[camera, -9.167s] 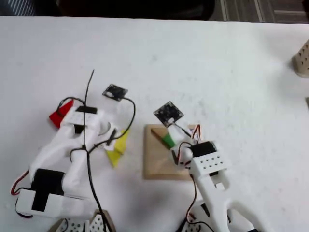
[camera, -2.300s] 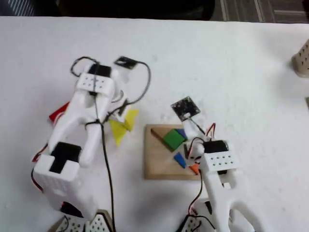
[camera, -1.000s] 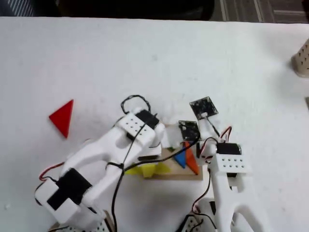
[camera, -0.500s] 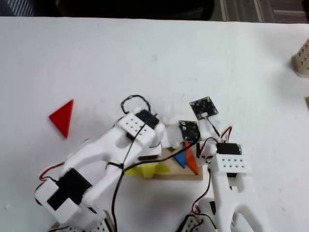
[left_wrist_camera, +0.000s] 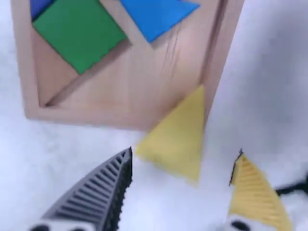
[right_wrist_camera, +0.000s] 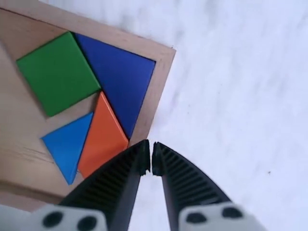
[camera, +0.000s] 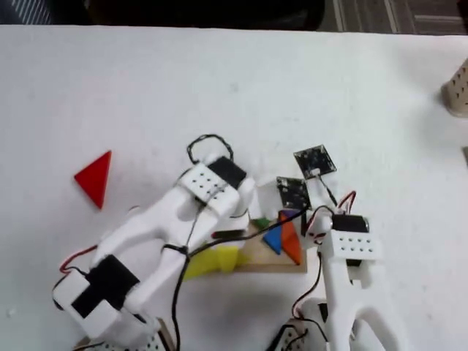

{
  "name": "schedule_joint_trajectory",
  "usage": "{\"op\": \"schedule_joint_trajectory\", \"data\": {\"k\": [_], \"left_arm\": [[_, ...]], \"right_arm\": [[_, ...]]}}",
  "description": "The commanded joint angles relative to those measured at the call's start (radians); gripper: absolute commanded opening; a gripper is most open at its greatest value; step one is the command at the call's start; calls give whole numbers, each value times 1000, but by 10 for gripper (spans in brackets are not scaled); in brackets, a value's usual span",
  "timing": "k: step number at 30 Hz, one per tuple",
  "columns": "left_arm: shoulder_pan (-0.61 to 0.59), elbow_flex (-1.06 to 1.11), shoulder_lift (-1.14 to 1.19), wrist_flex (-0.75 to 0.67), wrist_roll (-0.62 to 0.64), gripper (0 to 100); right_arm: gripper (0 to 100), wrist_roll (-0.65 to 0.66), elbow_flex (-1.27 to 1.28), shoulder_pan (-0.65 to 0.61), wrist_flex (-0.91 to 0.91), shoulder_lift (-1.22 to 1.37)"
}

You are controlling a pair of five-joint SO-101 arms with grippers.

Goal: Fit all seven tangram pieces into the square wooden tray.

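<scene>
White bench meets a dark room strip at its far edge. The square wooden tray holds green, blue and orange pieces. A yellow flat triangle overlaps the tray's rim, between the fingers of the wide-spread left gripper. The right gripper is pinched together, holding nothing. A red flat triangle lies well apart.

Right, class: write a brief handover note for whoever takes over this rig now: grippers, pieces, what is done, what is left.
Left gripper: open, at the yellow triangle, which lies across the rim of the wooden tray, partly on the table.
Right gripper: shut, empty, by the tray's edge.
Done: green square, dark blue triangle, orange parallelogram and light blue triangle lie in the tray.
Left: seat the yellow triangle; fetch the red triangle from the table.
</scene>
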Motion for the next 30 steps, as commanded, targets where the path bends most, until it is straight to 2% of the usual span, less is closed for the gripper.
{"op": "schedule_joint_trajectory", "data": {"k": [1,5,11,13,16,20,25,30], "left_arm": [[-56,-192,-53,160,-40,343],[-194,-338,-56,298,9,343],[-380,-342,-191,299,60,338],[-407,-299,-243,298,81,295],[-406,-163,-314,275,95,176],[-403,89,-392,153,141,24],[-397,404,-483,-40,170,21],[-394,694,-538,-356,379,23]], "right_arm": [[18,11,-37,-1,-18,-24],[18,11,-37,-1,-18,-24],[18,11,-37,-2,-18,-24],[18,9,-37,-1,-18,-24],[18,5,-37,5,-18,-24],[18,3,-38,28,-18,-24],[18,-34,-51,54,-19,-24],[18,-41,-51,54,-19,-24]]}}
